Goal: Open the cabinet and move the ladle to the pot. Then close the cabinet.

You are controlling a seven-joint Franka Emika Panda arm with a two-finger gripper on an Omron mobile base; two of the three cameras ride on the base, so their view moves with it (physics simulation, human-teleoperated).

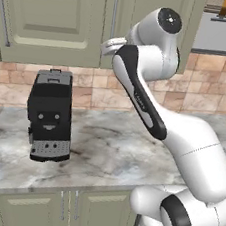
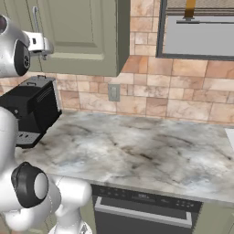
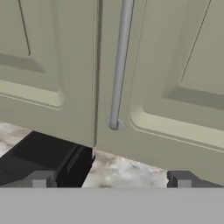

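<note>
The sage-green cabinet (image 1: 57,12) (image 2: 87,32) hangs on the wall with both doors shut. In the hand view its right door (image 3: 175,65) carries a long vertical silver bar handle (image 3: 120,65), straight ahead and close. That handle (image 1: 114,12) (image 2: 35,18) also rises just above my hand in both base views. My gripper (image 3: 111,181) (image 1: 110,45) (image 2: 43,47) is open, held up in front of the handle's lower end, with nothing between its fingertips (image 3: 41,179). The ladle and the pot are out of view.
A black coffee machine (image 1: 49,116) (image 2: 29,109) (image 3: 43,157) stands on the marble counter (image 1: 120,151) (image 2: 137,151) below the cabinet. A dark-framed window is at the upper right. A wall outlet (image 2: 113,93) sits on the tiles, a dishwasher (image 2: 141,215) under the counter.
</note>
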